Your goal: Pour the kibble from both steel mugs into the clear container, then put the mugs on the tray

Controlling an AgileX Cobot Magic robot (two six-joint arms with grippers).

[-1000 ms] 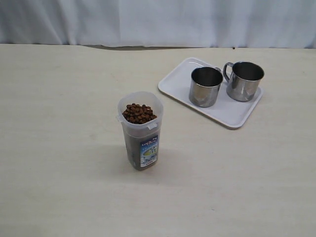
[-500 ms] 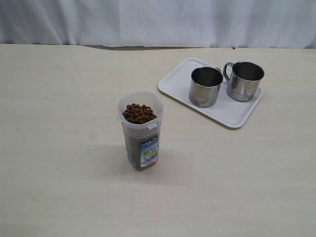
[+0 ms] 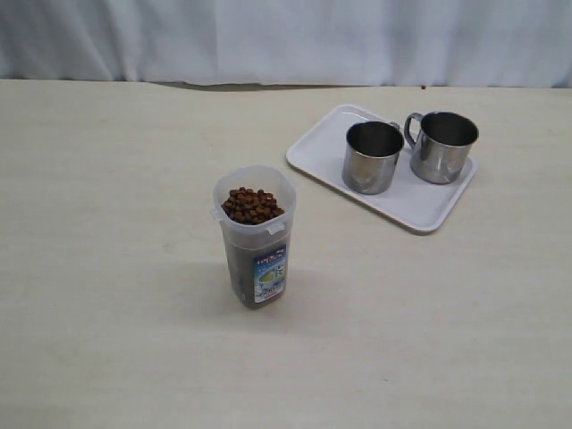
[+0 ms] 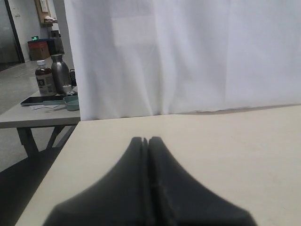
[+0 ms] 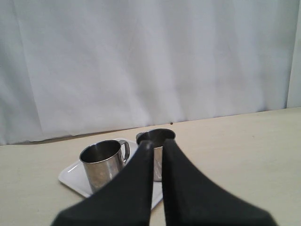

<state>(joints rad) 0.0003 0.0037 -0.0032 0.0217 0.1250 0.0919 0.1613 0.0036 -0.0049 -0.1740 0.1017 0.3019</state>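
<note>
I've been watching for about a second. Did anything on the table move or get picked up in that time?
Nothing visibly changed. The clear container stands in the same spot with the kibble up near its rim. The left steel mug and the right steel mug sit upright side by side on the tray, just as before. No arm shows over the table, then or now.

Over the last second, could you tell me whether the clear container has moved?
No. The clear container stands upright at the same spot, just as far from the tray corner as before.

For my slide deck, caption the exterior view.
Kibble fills the clear container; both steel mugs stand upright on the tray.
</note>
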